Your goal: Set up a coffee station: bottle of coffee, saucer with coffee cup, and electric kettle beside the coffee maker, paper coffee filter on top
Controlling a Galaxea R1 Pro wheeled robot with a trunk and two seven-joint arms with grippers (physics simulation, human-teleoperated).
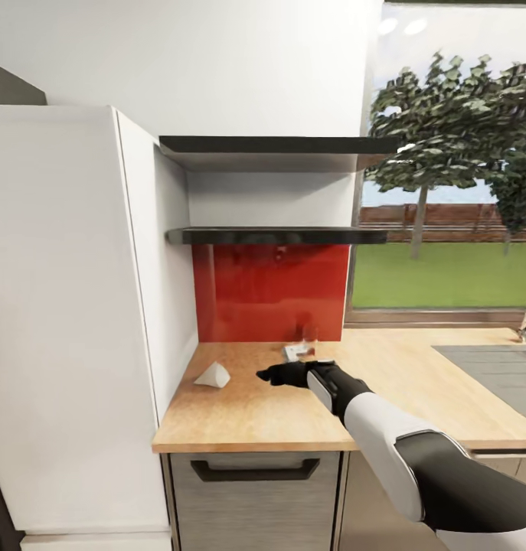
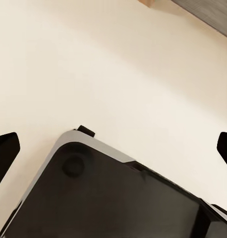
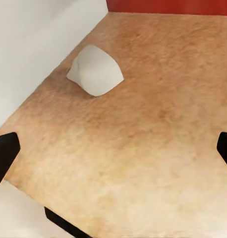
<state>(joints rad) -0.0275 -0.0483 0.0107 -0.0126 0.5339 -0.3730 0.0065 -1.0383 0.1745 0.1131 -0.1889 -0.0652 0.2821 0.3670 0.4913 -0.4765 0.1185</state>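
Head view: paper coffee filter (image 1: 213,375) left of right hand (image 1: 267,375)

Counter (image 1: 255,417): light wood-look top, running right from a tall white cabinet side toward an inset steel sink (image 1: 496,375). Paper coffee filter (image 1: 212,375) lies on its side on the counter, near the cabinet wall, apart from the red backsplash. A small clear item (image 1: 301,348) sits by the backsplash; too blurred to identify. Two dark shelves (image 1: 278,236) above, both bare.
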